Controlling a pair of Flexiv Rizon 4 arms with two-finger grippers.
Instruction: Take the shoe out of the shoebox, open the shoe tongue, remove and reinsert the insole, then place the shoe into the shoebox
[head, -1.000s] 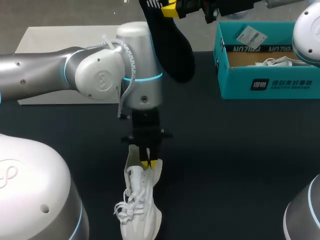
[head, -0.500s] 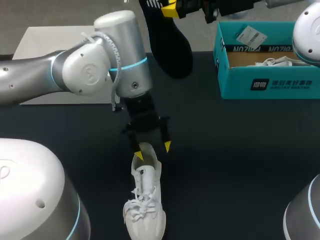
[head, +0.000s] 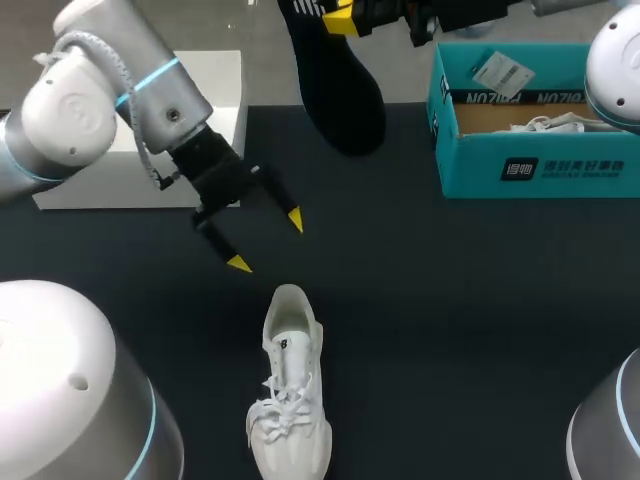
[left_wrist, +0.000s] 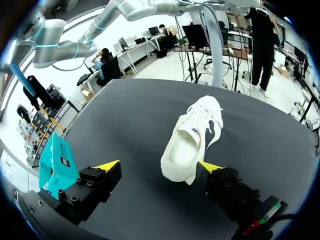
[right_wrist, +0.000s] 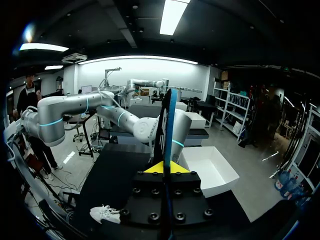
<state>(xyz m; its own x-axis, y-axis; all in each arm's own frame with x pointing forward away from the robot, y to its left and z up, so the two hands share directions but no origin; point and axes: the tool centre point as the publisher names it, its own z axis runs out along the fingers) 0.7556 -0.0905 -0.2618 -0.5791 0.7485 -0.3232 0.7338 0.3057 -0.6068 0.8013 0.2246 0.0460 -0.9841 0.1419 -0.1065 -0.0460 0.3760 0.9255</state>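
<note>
**Sneaker lies free on the table; insole held aloft at the far edge**

The black table (head: 480, 300) carries everything. My left arm (head: 90, 90) comes in from the far left and slants down toward the middle. My right arm (head: 615, 60) enters at the far right and reaches along the far edge, past the middle.

The teal shoebox (head: 530, 170) stands open at the far right. A white box lies at the far left, partly behind the left arm.

The white sneaker (head: 290, 400) lies flat near the middle of the near edge. Its toe points near, its heel points far, and its laces are loose over the tongue. Nothing grips it.

The black insole (head: 345, 100) hangs on edge at the far middle, left of the shoebox and clear of the table.

The left gripper (head: 267, 241) hangs just far-left of the sneaker's heel and apart from it, its jaws spread wide with nothing between them. The right gripper (head: 342, 16) pinches the upper end of the insole, its yellow tips pressed against the two faces.

Inside the shoebox lies a second white shoe (head: 545, 125), only partly seen. A paper tag (head: 500, 70) rests at the box's far wall.
</note>
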